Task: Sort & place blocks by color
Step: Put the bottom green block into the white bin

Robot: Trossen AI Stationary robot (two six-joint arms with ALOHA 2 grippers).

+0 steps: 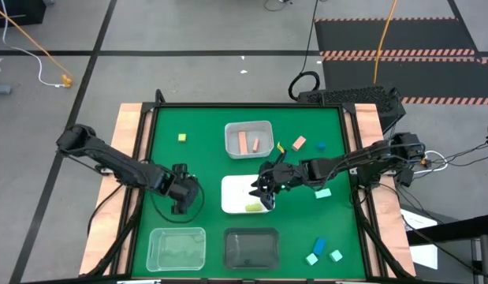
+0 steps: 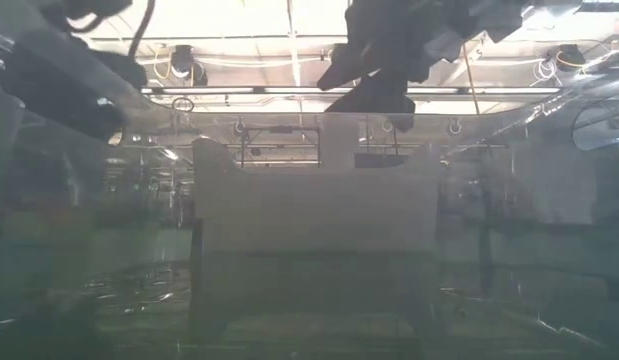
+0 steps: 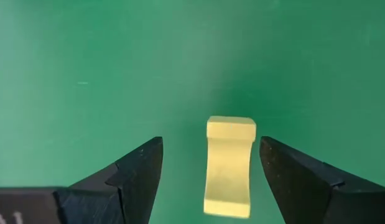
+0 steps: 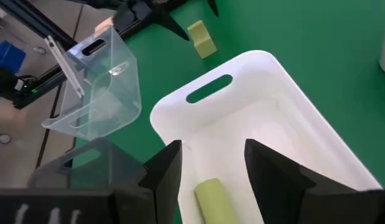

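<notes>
Blocks: yellow-green sorting in hand. Landmark: the white tray (image 1: 232,189) at the middle of the desk (image 1: 204,118).

- Yellow-green bar (image 4: 216,199): lies inside the white tray, below the parted fingers of the right pincer (image 4: 212,171), which hangs well above it and holds nothing. We judge it just released.
- Yellow-green block (image 3: 229,165): on the green desk left of the white tray, between the open, empty fingers of the left pincer (image 3: 211,171); neither finger touches it.

Next move, as we judge it: the left pincer closes on this block squarely, lifts, and carries it to the white tray once the right arm clears.
</notes>
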